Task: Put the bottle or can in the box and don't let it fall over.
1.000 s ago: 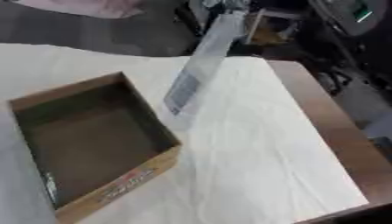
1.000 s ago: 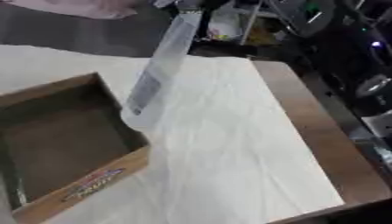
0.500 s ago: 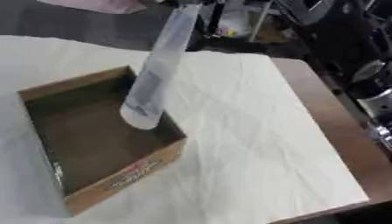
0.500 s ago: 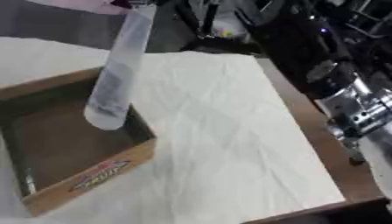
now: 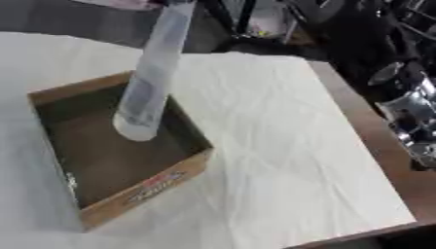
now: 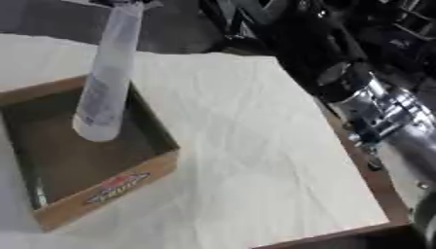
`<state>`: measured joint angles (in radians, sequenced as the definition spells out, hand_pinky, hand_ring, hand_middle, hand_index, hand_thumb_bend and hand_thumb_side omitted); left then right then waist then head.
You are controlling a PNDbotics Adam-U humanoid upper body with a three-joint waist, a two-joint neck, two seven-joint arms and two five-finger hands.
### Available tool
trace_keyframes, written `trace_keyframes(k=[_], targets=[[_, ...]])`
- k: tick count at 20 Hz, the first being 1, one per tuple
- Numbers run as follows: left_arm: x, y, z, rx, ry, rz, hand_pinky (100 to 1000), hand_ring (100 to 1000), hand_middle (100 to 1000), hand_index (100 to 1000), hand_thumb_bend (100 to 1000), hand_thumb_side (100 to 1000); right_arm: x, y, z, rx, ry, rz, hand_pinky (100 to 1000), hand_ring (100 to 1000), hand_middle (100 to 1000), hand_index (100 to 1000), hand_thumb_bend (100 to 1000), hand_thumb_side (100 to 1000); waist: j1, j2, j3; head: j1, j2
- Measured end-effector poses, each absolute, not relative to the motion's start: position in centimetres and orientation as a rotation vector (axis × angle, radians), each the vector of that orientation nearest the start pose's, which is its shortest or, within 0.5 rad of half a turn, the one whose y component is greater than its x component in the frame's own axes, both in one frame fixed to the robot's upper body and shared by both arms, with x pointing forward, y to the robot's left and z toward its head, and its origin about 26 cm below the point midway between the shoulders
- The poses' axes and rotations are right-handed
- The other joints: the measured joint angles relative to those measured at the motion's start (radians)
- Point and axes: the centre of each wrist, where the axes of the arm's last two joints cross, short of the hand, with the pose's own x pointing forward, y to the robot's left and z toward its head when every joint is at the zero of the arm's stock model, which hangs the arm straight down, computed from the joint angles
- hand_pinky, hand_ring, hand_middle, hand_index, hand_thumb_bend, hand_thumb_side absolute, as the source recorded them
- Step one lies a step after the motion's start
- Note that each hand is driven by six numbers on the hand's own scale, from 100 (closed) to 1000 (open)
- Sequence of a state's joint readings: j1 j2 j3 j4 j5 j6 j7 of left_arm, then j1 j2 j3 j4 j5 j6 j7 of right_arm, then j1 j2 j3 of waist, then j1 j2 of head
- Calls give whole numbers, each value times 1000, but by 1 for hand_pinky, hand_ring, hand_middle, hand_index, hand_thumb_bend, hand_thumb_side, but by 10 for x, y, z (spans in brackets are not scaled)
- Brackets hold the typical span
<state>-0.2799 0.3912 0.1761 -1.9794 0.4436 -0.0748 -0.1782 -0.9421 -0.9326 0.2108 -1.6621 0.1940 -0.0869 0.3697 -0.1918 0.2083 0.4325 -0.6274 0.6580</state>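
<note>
Both views come from one head-mounted stereo pair looking steeply down and forward over a table covered with a creased white cloth [image 5: 281, 146], near enough that the table fills most of each picture. The left eye view places the open brown cardboard box [image 5: 145, 187] at lower left and shows more cloth to its left; the right eye view shifts the box against its left edge and takes in more of the silver and black robot arm [image 6: 383, 114] at the right. Both share the box, the tall pale translucent bottle [image 6: 106, 87] hanging above it, the cloth and the dark clutter beyond the far edge.
</note>
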Motion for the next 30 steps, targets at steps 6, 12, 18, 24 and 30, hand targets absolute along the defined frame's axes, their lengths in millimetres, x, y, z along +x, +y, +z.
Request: trace_keyframes(k=[6,12,18,24,30], targets=[[297,312,215,-234,-2352,-252,654,445,669,810,115,737,352,-281,381,1249,2745,-1915,100,163,232,170,432,270,0,16,20,-42,-10],[299,310,217,-245,-2357,-250,654,442,668,811,115,739,362,-275,361,1296,2716,-1879,133,437,496,535,392,100,-1,31,28,-60,-19],[299,310,218,-242,-2359,-251,654,437,668,811,116,743,367,-273,344,1251,2648,-2015,491,720,713,741,533,100,-3,48,31,-66,-19],[299,309,216,-237,-2358,-249,654,435,668,811,113,743,368,-274,338,1162,2541,-2195,778,979,925,876,634,165,-3,56,23,-70,-19],[299,309,216,-234,-2358,-250,654,432,668,811,113,744,369,-277,337,1085,2487,-2300,807,1000,963,895,660,100,0,58,17,-71,-19]])
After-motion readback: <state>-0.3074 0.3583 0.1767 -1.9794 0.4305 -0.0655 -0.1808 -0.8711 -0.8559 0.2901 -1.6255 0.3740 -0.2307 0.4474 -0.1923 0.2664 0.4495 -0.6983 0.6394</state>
